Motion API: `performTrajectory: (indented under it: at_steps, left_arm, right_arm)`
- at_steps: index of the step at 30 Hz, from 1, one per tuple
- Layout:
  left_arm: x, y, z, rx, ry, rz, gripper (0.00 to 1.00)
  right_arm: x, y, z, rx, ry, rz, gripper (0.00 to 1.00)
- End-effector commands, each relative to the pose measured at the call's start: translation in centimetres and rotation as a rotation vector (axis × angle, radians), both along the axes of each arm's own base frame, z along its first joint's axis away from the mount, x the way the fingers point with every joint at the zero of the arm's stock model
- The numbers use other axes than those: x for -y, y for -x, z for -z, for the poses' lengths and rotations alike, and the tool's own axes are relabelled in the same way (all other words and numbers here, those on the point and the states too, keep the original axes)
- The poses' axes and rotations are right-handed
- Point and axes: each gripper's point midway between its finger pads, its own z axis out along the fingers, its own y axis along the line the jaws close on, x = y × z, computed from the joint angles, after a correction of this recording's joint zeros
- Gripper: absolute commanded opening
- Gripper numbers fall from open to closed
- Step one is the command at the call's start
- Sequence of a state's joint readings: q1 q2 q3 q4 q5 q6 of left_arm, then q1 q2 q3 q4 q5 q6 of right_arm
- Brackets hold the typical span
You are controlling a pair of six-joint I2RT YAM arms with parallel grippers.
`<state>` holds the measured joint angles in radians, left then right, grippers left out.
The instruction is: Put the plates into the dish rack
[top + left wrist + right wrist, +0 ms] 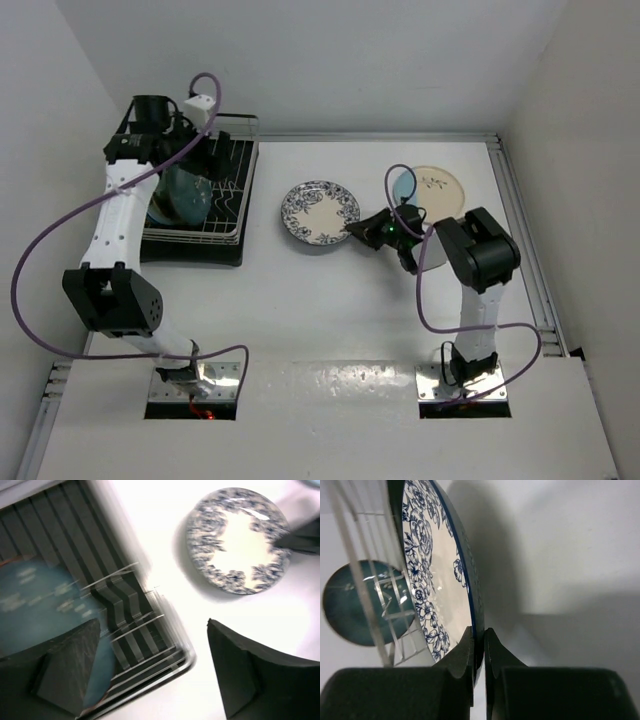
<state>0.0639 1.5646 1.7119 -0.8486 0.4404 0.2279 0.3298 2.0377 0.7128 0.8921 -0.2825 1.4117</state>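
A blue-floral white plate [320, 212] is held just above the white table. My right gripper [352, 232] is shut on its right rim; in the right wrist view the right gripper [478, 639] pinches the edge of the floral plate [435, 580] between both fingers. The dish rack [228, 190] stands at the far left over a black tray and holds a dark teal plate [185, 195]. My left gripper [190, 150] hovers open over the rack. In the blurred left wrist view its fingers [70, 670] straddle the corner of the rack [135, 610], holding nothing, with the teal plate [35, 600] below.
A pale yellow plate [440, 188] lies at the far right, a light blue piece [402, 184] at its left edge partly behind my right arm's purple cable. The floral plate [237, 540] lies right of the rack. A raised rail [520, 230] borders the table's right side.
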Motion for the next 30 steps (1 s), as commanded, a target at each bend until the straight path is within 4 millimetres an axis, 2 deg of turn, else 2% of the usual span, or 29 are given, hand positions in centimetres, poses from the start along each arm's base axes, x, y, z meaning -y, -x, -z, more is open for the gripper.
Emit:
performTrajectory:
  at_steps: [1, 2, 3, 4, 5, 7, 12, 13, 14, 16, 17, 18, 20, 21, 23, 24, 29, 30]
  left_arm:
    - [5.8, 0.9, 1.2, -0.052, 0.113, 0.205, 0.93]
    - [7.9, 1.4, 1.0, -0.057, 0.131, 0.274, 0.97]
    - [8.8, 1.5, 1.4, -0.064, 0.132, 0.306, 0.99]
    - [9.6, 1.4, 2.2, -0.087, 0.133, 0.325, 0.99]
    - [11.0, 1.6, 2.3, -0.091, 0.131, 0.359, 0.99]
    - [11.5, 1.3, 3.1, -0.106, 0.110, 0.358, 0.99]
    - [10.5, -1.1, 5.9, -0.161, 0.051, 0.285, 0.99]
    - [10.5, -1.0, 6.6, -0.186, 0.051, 0.284, 0.99]
    - [10.4, -1.3, 6.7, -0.190, 0.048, 0.269, 0.99]
    - [10.3, -1.3, 7.4, -0.215, 0.047, 0.268, 0.94]
    - [10.2, -1.3, 7.3, -0.215, 0.059, 0.270, 0.87]
    - [10.5, -0.8, 7.3, -0.228, 0.079, 0.288, 0.69]
    - [10.8, -0.5, 7.2, -0.234, 0.092, 0.311, 0.48]
    - [11.0, -0.2, 7.3, -0.238, 0.094, 0.327, 0.25]
    - [11.0, 0.1, 5.8, -0.200, 0.090, 0.347, 0.07]
    - [10.6, 0.2, 5.9, -0.214, 0.092, 0.338, 0.00]
    - [9.6, 1.0, 2.5, -0.158, 0.149, 0.353, 0.00]
    - [9.3, 1.2, 1.2, -0.131, 0.153, 0.352, 0.00]
  right_arm:
    - [-1.9, 0.0, -15.0, 0.461, -0.213, -0.127, 0.00]
    - [-2.3, 0.5, -16.0, 0.482, -0.213, -0.147, 0.00]
    - [-2.6, 1.0, -15.9, 0.487, -0.199, -0.179, 0.00]
    - [-2.8, 1.5, -17.0, 0.526, -0.185, -0.196, 0.00]
    - [-3.1, 1.8, -17.2, 0.537, -0.181, -0.210, 0.00]
    - [-3.5, 2.5, -18.4, 0.571, -0.182, -0.240, 0.00]
    - [-4.2, 4.1, -21.3, 0.674, -0.210, -0.287, 0.00]
    - [-4.8, 4.9, -22.0, 0.690, -0.218, -0.310, 0.00]
    - [-4.4, 4.8, -22.5, 0.710, -0.216, -0.312, 0.00]
    - [-4.6, 5.3, -23.3, 0.741, -0.217, -0.325, 0.00]
    - [-4.7, 5.7, -23.5, 0.750, -0.220, -0.332, 0.00]
    - [-4.5, 5.6, -23.6, 0.755, -0.219, -0.326, 0.00]
    - [-4.5, 5.7, -23.4, 0.752, -0.217, -0.328, 0.00]
    - [-4.6, 5.7, -23.3, 0.749, -0.217, -0.328, 0.00]
    - [-4.7, 5.8, -23.1, 0.750, -0.215, -0.334, 0.00]
    - [-4.8, 5.8, -23.0, 0.748, -0.216, -0.334, 0.00]
    - [-5.3, 5.6, -22.5, 0.724, -0.202, -0.345, 0.00]
    - [-5.2, 5.4, -22.4, 0.718, -0.198, -0.346, 0.04]
